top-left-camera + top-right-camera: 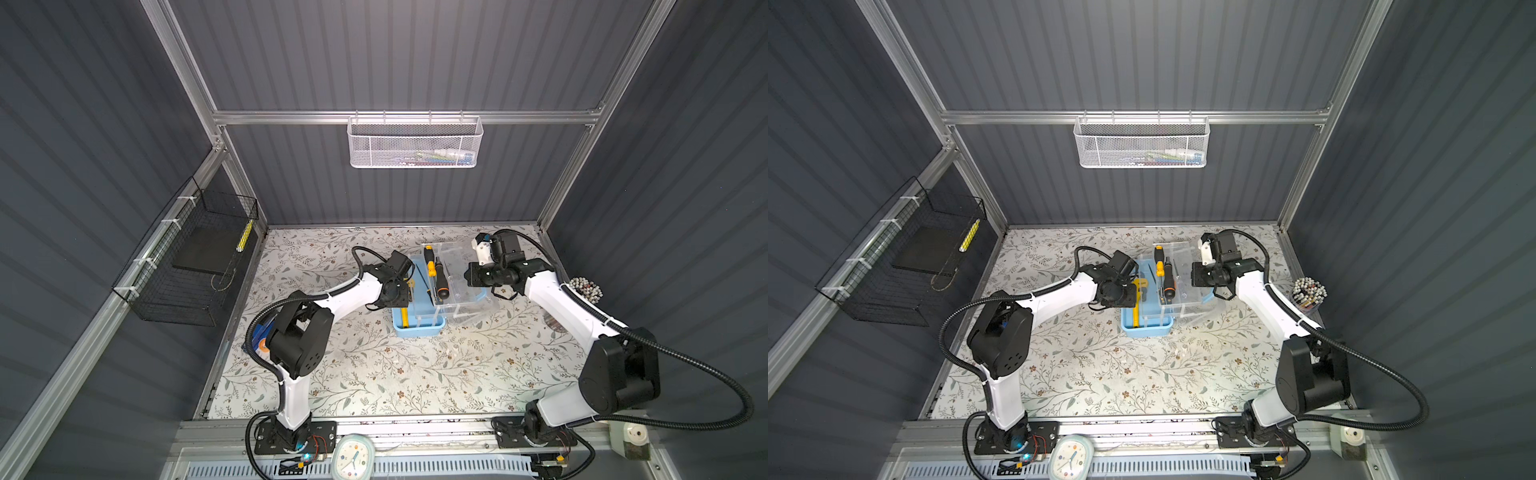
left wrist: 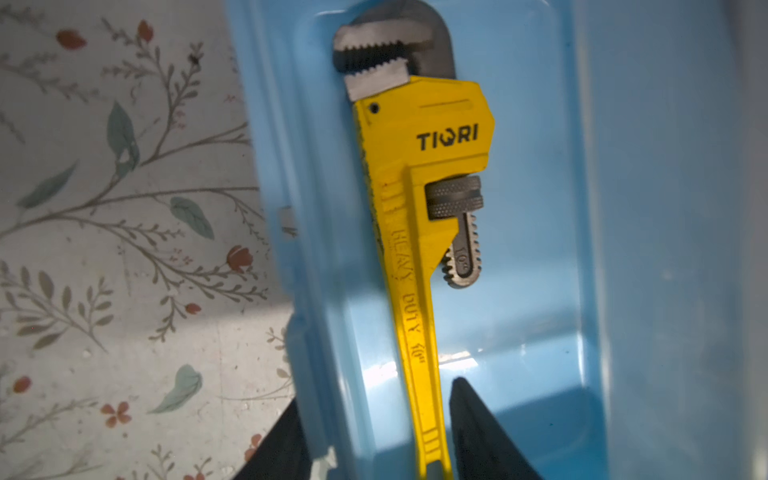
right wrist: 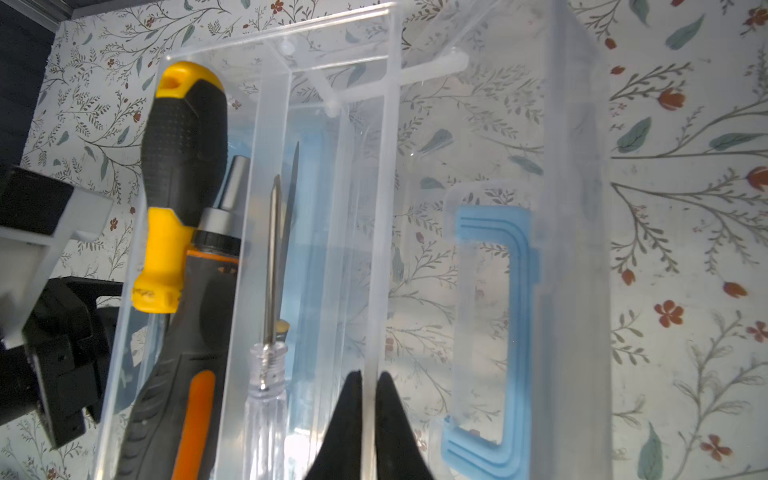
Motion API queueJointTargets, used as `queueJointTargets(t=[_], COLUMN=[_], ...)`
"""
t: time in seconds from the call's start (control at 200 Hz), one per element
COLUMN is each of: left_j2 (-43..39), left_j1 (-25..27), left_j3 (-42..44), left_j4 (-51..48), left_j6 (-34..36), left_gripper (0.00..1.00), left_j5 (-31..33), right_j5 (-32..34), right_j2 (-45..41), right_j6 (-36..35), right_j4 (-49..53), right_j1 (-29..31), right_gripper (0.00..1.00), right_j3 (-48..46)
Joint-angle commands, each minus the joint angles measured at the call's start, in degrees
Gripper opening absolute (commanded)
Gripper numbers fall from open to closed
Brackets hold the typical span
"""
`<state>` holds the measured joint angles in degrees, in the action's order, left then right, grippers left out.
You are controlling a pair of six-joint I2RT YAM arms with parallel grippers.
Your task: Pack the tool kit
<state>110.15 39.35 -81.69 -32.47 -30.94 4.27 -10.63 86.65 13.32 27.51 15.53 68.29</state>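
The left hand hangs spread over the open tool kit. Its fingers sit either side of the handle of the yellow pipe wrench, which lies inside the kit just ahead of them. Only the left wrist view gives this detail, since in both top views the left arm hides most of the wrench. Those top views place the kit mid-surface, between the two hands. The right hand, slightly open, straddles a thin wall of the clear tray. Its wrist view alone shows that, with screwdrivers to one side of the fingertips and the blue handle to the other.
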Motion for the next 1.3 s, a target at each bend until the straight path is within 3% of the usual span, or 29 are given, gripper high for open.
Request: queueJointTargets(t=[0.0,0.205,0.385,0.49,0.6,0.74,1.296], left_j2=[-3.11,-7.12,-11.85,-14.07,-12.18,-8.52,-7.15], left_j1=[0.15,-0.61,-2.57,-2.62,-2.17,-0.7,-0.02], left_j3=[-0.62,-0.4,3.0,3.69,2.04,-1.28,-2.85], left_j4=[-1.5,-4.65,-6.3,-3.65,-2.41,-3.69,-1.72], left_j6=[0.87,1.5,1.38,0.99,0.88,1.16,1.14], left_gripper=[0.66,0.8,0.81,0.8,0.78,0.77,0.76], left_j5=[0.72,4.12,5.25,1.69,-3.35,-3.57,-3.9], right_j5=[1.68,3.06,3.69,4.0,4.06,4.73,6.06], right_j2=[1.48,1.68,1.95,2.28,2.6,2.73,3.29], right_j6=[0.35,0.39,-0.03,-0.14,-0.05,-0.05,-0.13], right_j4=[0.33,0.54,0.95,0.99,1.01,1.58,2.63], right_j1=[1.24,1.95,2.37,2.48,2.61,3.18,4.76], right_gripper=[0.1,0.1,0.1,0.1,0.1,0.1,0.1], right_j3=[0.95,1.26,1.89,1.93,2.18,2.92,4.28])
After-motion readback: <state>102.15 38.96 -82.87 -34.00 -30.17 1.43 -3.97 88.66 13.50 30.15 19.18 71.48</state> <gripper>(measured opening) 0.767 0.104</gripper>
